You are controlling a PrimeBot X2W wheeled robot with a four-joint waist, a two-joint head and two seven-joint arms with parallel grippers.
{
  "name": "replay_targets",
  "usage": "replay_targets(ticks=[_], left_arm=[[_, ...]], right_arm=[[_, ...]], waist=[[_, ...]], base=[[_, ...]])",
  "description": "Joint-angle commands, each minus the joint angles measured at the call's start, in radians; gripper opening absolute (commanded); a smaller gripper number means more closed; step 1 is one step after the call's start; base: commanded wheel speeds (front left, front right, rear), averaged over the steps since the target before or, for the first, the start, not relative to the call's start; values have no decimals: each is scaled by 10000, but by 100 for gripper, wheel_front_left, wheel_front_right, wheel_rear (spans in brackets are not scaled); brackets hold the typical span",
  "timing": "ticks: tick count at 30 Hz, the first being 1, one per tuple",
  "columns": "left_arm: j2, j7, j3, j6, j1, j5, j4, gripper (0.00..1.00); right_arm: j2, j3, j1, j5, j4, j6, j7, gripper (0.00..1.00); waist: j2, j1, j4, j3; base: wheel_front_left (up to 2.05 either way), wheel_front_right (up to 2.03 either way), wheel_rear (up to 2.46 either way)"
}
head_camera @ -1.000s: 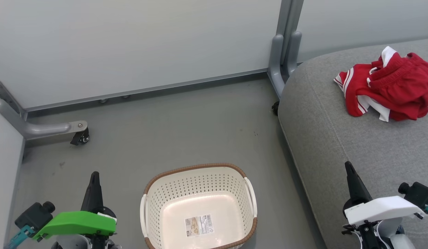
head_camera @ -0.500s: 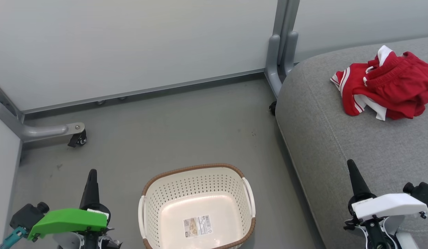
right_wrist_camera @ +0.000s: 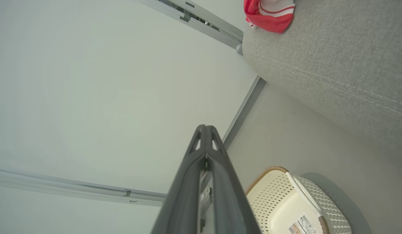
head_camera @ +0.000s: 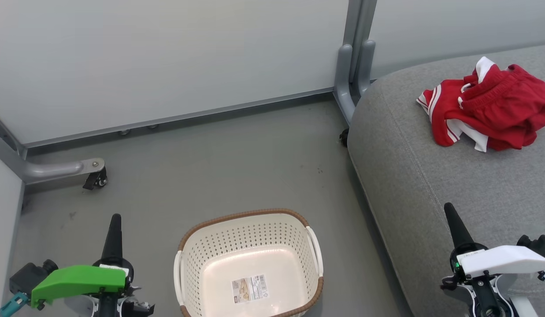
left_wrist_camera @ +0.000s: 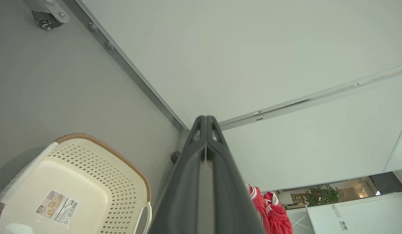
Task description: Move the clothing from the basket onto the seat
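At the back of the scene, a pale grey smooth wall panel (head_camera: 166, 57) stands on a grey metal frame, and below it lies the dull grey floor (head_camera: 210, 167). On the robot's right side the large grey woven-fabric seat cushion with rounded edges (head_camera: 453, 185) rests on this floor. Near the bottom middle of the head view, the small cream-white perforated plastic basket with a brown woven-look rim (head_camera: 241, 215) stands on the floor, between the two arms and apart from the seat. It holds no garment. The red sports clothing with white stripes (head_camera: 497, 110) lies in a crumpled heap on the far part of the seat, well apart from the basket. The left gripper with a green cover (head_camera: 115, 222) is at the lower left, its two dark fingers pressed together and holding nothing. The right gripper with a white cover (head_camera: 450, 210) is over the near edge of the seat, also closed and empty. A small paper label (head_camera: 250, 288) is stuck on the basket bottom.
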Motion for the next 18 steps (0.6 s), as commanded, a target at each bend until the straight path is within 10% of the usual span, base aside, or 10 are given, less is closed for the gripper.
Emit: replay_targets(ticks=[1, 18], left_arm=[[32, 53, 68, -61, -288, -274, -104, 0], [33, 439, 245, -139, -352, -1779, -109, 0]], right_arm=[[-65, -56, -211, 249, -34, -3, 61, 0], [-63, -226, -266, 1722, 49, -2, 457, 0]], waist=[[0, 0, -10, -1], [0, 0, -141, -14]], base=[[0, 0, 0], [0, 0, 0]])
